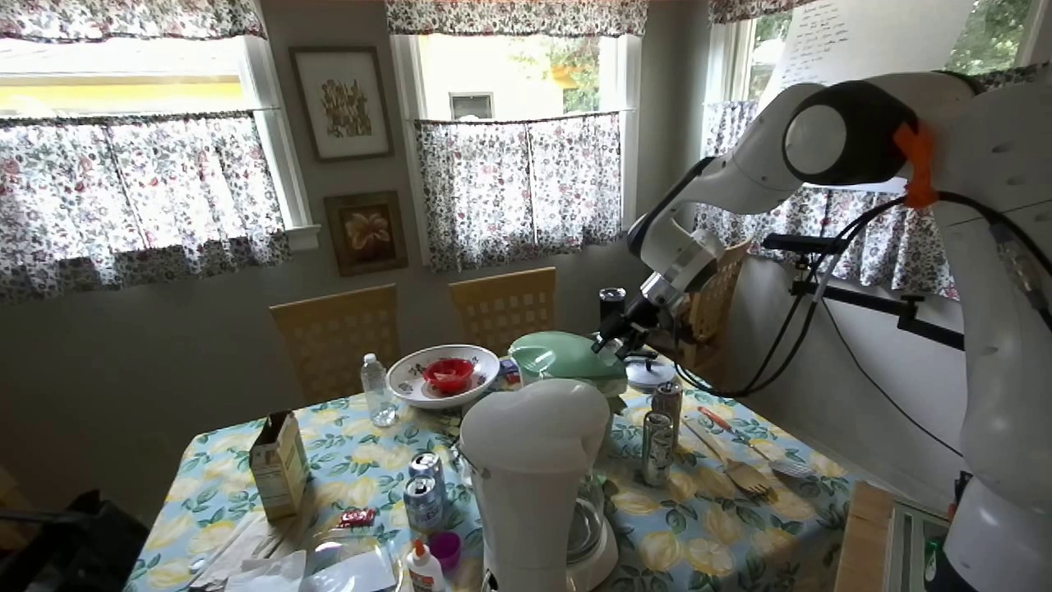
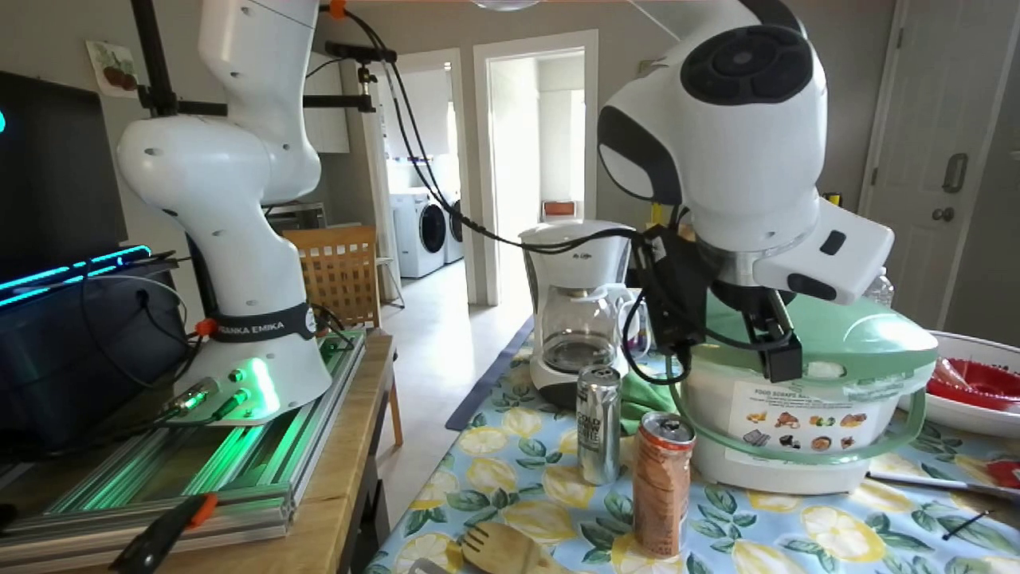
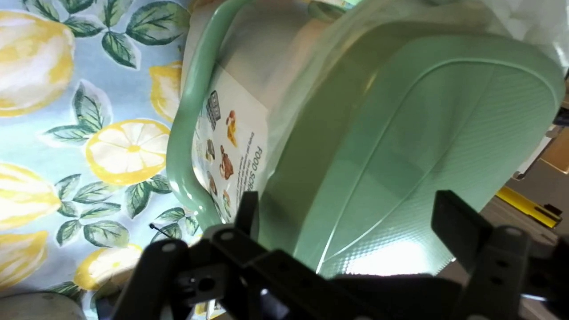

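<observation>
Noted tool (image 3: 355,218) w/ jaws apart, clamped on nothing, by edge of green lid (image 3: 413,146) of food-scraps bin (image 2: 717,399); can't tell if touching. Could skid on smooth lid or tip bin if closed off-ctr. Read "FOOD SCRAPS" on label (image 2: 809,416) just below tool, "COLD BREW" on silver can (image 2: 599,434) lower & near, "FRANKA EMIKA" on base band (image 2: 256,325) well off.

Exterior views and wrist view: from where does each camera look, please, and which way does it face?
An exterior view: from behind the coffee maker, facing the floral curtains; the arm enters at picture right.
An exterior view: from beyond the drink cans, facing the doorways; base at picture left, arm at right.
Wrist view: just behind the hand, facing down on the green-lidded bin; only the hand shows.
Both exterior views share coffee maker, arm, bin.
</observation>
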`<state>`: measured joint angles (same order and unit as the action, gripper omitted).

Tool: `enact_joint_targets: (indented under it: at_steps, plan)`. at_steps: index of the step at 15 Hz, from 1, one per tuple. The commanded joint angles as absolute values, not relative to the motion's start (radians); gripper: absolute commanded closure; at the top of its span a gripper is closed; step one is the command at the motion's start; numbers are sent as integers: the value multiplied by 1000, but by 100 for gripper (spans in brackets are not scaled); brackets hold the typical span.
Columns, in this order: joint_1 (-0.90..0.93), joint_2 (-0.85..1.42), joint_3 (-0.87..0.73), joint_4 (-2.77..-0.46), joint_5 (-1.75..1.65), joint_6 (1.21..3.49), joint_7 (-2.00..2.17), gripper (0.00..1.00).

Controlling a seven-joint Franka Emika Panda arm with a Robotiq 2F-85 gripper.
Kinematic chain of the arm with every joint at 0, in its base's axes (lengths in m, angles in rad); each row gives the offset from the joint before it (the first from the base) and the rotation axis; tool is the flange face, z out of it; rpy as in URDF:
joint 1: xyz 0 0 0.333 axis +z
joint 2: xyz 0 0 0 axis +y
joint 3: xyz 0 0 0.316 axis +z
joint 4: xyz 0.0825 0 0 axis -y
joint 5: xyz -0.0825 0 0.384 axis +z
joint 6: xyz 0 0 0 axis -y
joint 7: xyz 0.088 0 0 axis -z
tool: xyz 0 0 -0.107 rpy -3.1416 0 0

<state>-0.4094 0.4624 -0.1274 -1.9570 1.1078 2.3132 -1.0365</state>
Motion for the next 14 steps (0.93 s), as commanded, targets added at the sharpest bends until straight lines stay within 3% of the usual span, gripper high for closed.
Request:
enact_joint_targets:
  at_steps: [1,14]
  plan:
    - [-416,497,-128,-1923,1195,2293,-1070,0]
    - [-412,518,-139,-1905,1234,2286,-1065,0]
